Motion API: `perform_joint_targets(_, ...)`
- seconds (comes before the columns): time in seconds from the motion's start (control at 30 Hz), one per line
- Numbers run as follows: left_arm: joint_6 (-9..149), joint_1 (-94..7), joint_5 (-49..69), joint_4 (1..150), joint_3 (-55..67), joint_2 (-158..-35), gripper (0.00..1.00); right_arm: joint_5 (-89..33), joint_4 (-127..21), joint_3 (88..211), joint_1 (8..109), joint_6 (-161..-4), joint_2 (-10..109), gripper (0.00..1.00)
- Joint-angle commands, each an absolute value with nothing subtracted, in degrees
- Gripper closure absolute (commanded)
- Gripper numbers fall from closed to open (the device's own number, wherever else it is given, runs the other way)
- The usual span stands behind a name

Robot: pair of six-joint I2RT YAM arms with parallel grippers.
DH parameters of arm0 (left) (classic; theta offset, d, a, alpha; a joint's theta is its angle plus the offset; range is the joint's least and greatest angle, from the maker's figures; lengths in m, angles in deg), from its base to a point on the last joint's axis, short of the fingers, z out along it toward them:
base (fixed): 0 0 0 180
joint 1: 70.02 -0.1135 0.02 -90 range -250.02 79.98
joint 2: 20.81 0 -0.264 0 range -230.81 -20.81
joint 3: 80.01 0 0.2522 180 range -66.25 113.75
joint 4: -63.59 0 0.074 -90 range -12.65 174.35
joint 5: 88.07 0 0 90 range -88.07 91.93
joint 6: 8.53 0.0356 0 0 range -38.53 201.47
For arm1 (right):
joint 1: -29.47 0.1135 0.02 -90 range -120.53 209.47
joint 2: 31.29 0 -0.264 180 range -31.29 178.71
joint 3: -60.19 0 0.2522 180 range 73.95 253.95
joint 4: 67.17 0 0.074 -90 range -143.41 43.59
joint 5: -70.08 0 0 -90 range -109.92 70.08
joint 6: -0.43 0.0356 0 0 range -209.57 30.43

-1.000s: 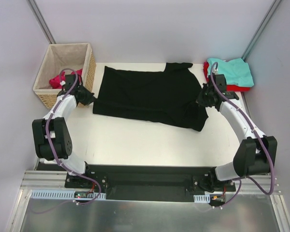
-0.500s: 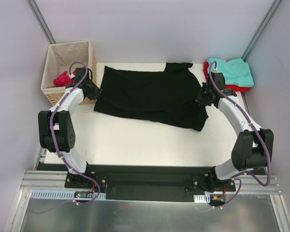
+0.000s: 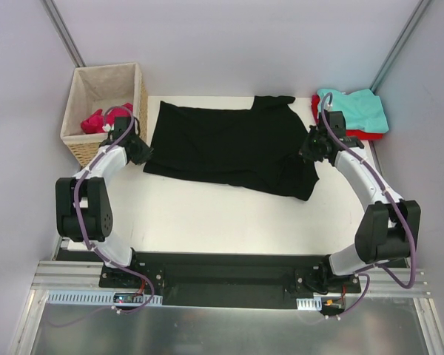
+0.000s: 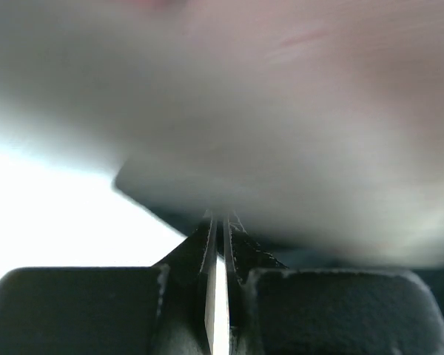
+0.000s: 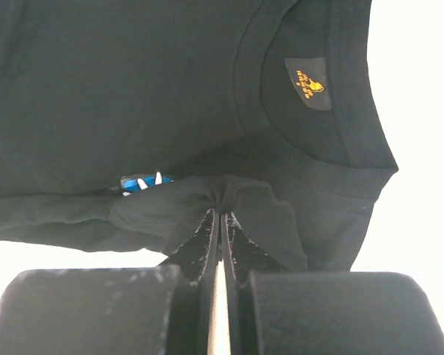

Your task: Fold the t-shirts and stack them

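The right gripper (image 5: pixel 220 214) has its two fingers clamped together on a small bunched fold of the black t-shirt (image 5: pixel 133 89), the cloth puckering up right at the tips. Just past that pinch a small blue tag (image 5: pixel 140 182) peeps out from under the fold, and farther out and to one side sits the neck opening with an orange label (image 5: pixel 309 83) inside it. From above, this gripper (image 3: pixel 313 150) stands at the shirt's right edge, near the collar end, with the black t-shirt (image 3: pixel 229 148) spread flat away from it across the white table (image 3: pixel 207 214). Behind it, near the far right corner, the teal t-shirt (image 3: pixel 359 109) lies folded on top of the red t-shirt (image 3: pixel 362 134). The left gripper (image 4: pixel 218 218) has its fingers drawn in to a thin sliver of a gap, with dark cloth right at the tips, though the wrist view is too blurred to tell whether any is caught. Seen from above, that gripper (image 3: pixel 142 151) is at the shirt's left edge, with the wicker basket (image 3: pixel 139 92) just beside it and the magenta-pink t-shirt (image 3: pixel 96 122) crumpled inside.
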State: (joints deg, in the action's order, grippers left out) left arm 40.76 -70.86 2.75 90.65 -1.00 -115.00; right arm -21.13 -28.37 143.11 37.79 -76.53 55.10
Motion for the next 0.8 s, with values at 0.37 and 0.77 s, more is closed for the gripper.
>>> perform_joint_targets(0.37, 39.80, -78.98, 0.52, 93.96, -14.13, -98.86, 1.00, -22.73, -28.62, 141.54, 37.38, -76.29, 45.53, 0.99)
perform_joint_targets(0.77, 38.31, -72.57, 2.46, 95.45, -3.60, -102.02, 1.00, -20.97, -26.61, 139.87, 37.12, -77.35, 40.61, 0.99)
